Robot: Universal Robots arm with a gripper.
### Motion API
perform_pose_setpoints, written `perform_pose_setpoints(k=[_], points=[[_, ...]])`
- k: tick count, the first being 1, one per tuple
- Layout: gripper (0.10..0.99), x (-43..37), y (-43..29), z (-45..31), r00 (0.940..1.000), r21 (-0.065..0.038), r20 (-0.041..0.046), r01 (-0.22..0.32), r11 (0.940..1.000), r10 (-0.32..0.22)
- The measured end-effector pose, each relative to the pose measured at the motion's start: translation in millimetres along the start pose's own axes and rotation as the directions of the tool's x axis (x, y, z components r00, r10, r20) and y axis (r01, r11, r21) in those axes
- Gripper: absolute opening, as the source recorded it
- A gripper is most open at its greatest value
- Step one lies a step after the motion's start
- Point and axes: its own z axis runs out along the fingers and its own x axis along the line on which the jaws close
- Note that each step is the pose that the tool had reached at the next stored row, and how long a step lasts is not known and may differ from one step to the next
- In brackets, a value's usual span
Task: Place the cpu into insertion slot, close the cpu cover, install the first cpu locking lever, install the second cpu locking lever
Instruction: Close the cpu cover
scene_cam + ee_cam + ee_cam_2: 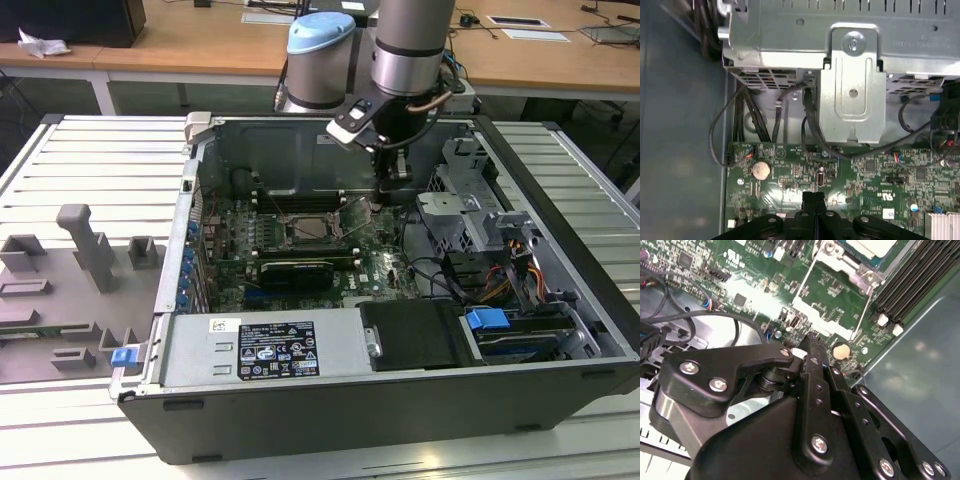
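PSU label [276, 350] txt illegible.

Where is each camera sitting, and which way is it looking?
Exterior view: off the arm, above the open computer case, looking down into it; arm and gripper show.
First wrist view: on the wrist, facing the motherboard and drive cage past the shut fingertips.
Second wrist view: on the wrist, looking along the gripper at the cpu.
Shared: both wrist views show the coin battery.

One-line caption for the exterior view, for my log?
The gripper hangs inside the open computer case, above the motherboard just to the exterior view's right of the CPU socket.
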Motion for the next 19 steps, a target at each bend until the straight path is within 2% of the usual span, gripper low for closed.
perform_pose_setpoints(k=[3,12,19], points=[[0.106,0.1,3.8,2.1,1.0000,0.001,-0.0004,0.005,1.0000,-0.005],[0.106,0.3,2.6,17.5,0.9996,0.009,-0.0012,0.028,0.9996,-0.028],[0.106,0.6,-5.3,16.4,0.9996,0.010,-0.0019,0.029,0.9995,-0.029]])
